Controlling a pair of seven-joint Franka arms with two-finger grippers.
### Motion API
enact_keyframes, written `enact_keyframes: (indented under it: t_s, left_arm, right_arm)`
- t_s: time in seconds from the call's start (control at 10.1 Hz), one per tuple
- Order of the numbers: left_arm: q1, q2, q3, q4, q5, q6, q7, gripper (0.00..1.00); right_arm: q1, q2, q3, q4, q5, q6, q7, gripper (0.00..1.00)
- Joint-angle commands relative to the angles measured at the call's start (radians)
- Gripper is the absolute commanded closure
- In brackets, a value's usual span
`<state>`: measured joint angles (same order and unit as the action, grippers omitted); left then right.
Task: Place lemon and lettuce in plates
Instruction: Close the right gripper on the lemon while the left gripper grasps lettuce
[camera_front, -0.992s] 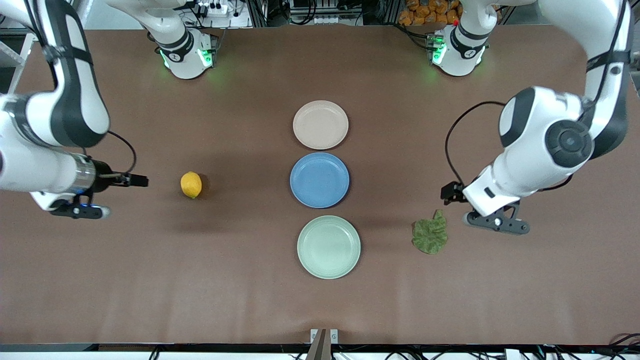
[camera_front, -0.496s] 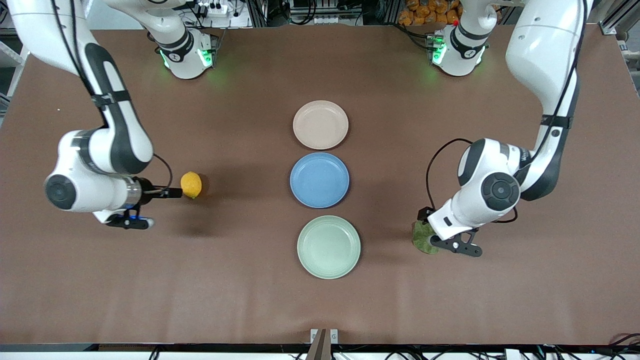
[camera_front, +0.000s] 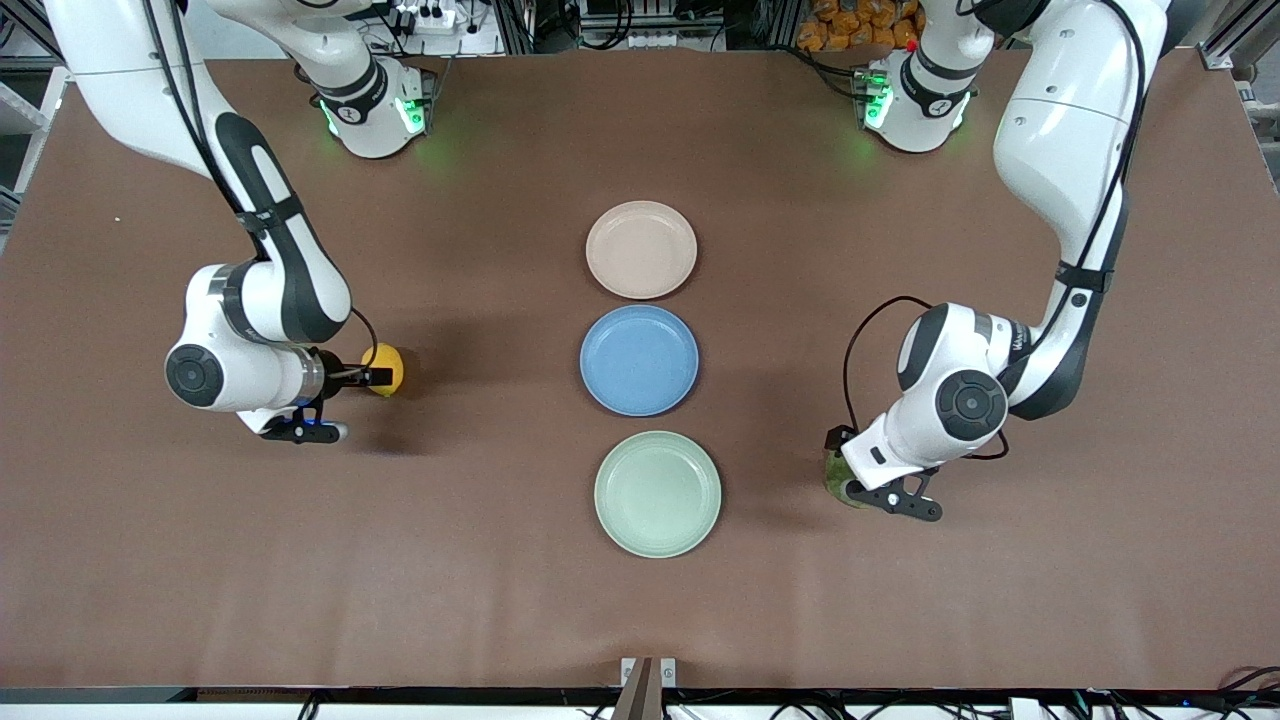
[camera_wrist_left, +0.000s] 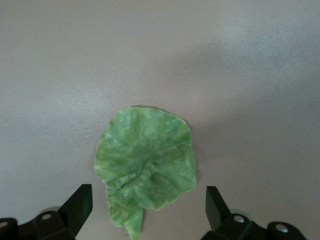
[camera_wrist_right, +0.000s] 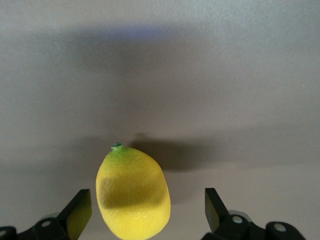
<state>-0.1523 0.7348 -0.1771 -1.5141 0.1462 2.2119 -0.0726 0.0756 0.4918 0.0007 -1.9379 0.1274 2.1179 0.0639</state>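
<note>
Both grippers hung wide open over their targets, holding nothing.

The right gripper (camera_wrist_right: 145, 212) had its two black fingers (camera_wrist_right: 80, 210) spread wide to either side of the small bright-yellow dimpled lemon (camera_wrist_right: 132, 195), which lay on the brown table (camera_front: 480, 600) toward the right arm's end, without clear contact. The left gripper (camera_wrist_left: 147, 205) likewise stood fully spread above the dark-green ruffled lettuce leaf (camera_wrist_left: 145, 167), lying flat on the table toward the left arm's end, beside the pale mint-green round plate (camera_front: 657, 493). The pale beige-pink plate (camera_front: 641, 249) and the blue plate (camera_front: 639, 360) were bare, in a row with the green one. A second earlier both grippers were well apart from the lemon and the leaf; each had since swung in over its own.
</note>
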Motion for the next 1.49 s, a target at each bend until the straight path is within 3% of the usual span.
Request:
enact_keyframes:
  t_s: [0.0, 0.5, 0.6, 0.79, 0.89, 1.29, 1.39]
  left_arm:
    - [-0.016, 0.035, 0.007, 0.022, 0.026, 0.011, -0.003, 0.00]
    - [-0.006, 0.075, 0.018, 0.026, 0.026, 0.037, -0.007, 0.00]
    - [-0.006, 0.080, 0.030, 0.026, 0.026, 0.048, -0.004, 0.00]
    - [-0.006, 0.083, 0.031, 0.026, 0.024, 0.051, -0.009, 0.00]
    - [-0.006, 0.084, 0.031, 0.026, 0.024, 0.054, 0.003, 0.00]
    - [-0.006, 0.095, 0.033, 0.026, 0.026, 0.066, 0.005, 0.00]
    - [-0.006, 0.097, 0.033, 0.026, 0.024, 0.066, -0.002, 0.15]
  right_arm:
    - [-0.005, 0.002, 0.004, -0.004, 0.014, 0.011, -0.018, 0.00]
    - [0.000, 0.031, 0.015, -0.003, 0.077, 0.027, -0.030, 0.01]
    - [0.001, 0.033, 0.013, -0.004, 0.075, 0.027, -0.050, 0.08]
    - [0.003, 0.033, 0.013, -0.007, 0.075, 0.027, -0.064, 0.40]
    - [0.010, 0.033, 0.013, -0.007, 0.075, 0.025, -0.064, 0.48]
    - [0.038, -0.013, 0.018, 0.013, 0.075, -0.030, -0.058, 0.99]
    - [0.045, -0.028, 0.021, 0.060, 0.077, -0.115, -0.050, 1.00]
